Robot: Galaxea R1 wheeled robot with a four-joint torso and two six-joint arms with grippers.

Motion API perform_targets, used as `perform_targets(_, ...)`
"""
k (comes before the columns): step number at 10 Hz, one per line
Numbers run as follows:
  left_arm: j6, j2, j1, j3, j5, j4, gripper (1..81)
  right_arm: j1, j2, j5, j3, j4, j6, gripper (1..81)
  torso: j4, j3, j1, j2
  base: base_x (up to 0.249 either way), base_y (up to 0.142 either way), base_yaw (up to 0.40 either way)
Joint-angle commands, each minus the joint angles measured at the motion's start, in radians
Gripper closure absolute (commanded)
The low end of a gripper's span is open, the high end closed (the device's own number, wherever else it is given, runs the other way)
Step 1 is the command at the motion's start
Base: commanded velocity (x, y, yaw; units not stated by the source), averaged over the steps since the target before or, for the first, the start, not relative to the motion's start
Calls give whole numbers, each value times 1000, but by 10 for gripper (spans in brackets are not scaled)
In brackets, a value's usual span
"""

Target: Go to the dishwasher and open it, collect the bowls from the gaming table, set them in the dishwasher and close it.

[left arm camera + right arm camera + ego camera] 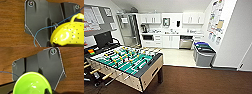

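Brushed steel dishwasher [185,42] sits w/ door shut under the white counter at the far kitchen wall, well apart from the robot. Green-pitched table-football table w/ rods [126,65] is near, front left on brown floor. Grey bins w/ blue lids [203,53] stand right of the dishwasher. L wrist view: yellow perforated colander [70,36]. R wrist view: lime-green bowl [31,84]. Can't tell finger state on either side.

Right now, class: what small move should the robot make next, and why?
Probably roll forward toward the brushed-steel dishwasher under the white counter: it stands far across the room, and a yellow perforated bowl and a lime-green glossy bowl sit close at the wrist cameras.
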Motion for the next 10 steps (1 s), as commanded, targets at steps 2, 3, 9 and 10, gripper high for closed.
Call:
perform_targets(2, 3, -9, -35, 1, 58, 8, 811, 31, -85, -59, 118, -10, 1, 811, 0, 0, 0, 0, 191, -74, 0)
perform_targets(3, 3, -9, -36, 1, 58, 8, 811, 28, -85, -58, 117, -10, 1, 811, 0, 0, 0, 0, 190, -76, 0)
perform_targets(9, 3, -9, -32, 1, 56, 8, 811, 30, -82, -56, 108, -10, 1, 811, 0, 0, -1, 0, 185, -78, 0)
perform_targets(10, 3, -9, -32, -1, 58, 8, 811, 30, -80, -55, 104, -10, 1, 811, 0, 0, -1, 0, 184, -78, 0)
